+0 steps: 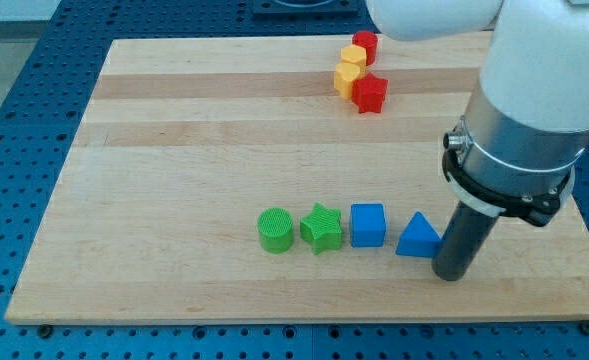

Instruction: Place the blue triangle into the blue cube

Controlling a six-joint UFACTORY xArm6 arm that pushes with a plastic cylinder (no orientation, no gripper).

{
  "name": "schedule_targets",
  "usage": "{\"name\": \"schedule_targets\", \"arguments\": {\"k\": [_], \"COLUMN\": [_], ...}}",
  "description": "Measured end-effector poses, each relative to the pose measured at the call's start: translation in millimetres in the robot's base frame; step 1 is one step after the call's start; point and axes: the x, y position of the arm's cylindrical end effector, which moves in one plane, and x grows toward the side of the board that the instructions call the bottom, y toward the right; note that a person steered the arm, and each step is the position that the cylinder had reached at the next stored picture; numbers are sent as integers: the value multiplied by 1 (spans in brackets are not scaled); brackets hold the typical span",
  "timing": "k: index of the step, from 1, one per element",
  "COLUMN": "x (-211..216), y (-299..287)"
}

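Observation:
The blue triangle [418,238] lies on the wooden board near the view's bottom right. The blue cube [367,224] stands just to its left, with a small gap between them. My tip [450,274] rests on the board right beside the triangle's lower right corner, touching or nearly touching it. The dark rod rises from there to the arm's grey and white body at the view's upper right.
A green star [321,228] and a green cylinder [275,230] stand in a row left of the blue cube. At the view's top sit a red cylinder [365,46], two yellow blocks [349,72] and a red star [370,93]. The board's bottom edge [304,318] runs close below.

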Motion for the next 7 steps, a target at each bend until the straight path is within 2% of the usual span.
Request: {"name": "schedule_targets", "arguments": {"k": [2, 3, 4, 6, 7], "x": [-9, -7, -13, -23, -27], "y": [6, 54, 73, 10, -2]}}
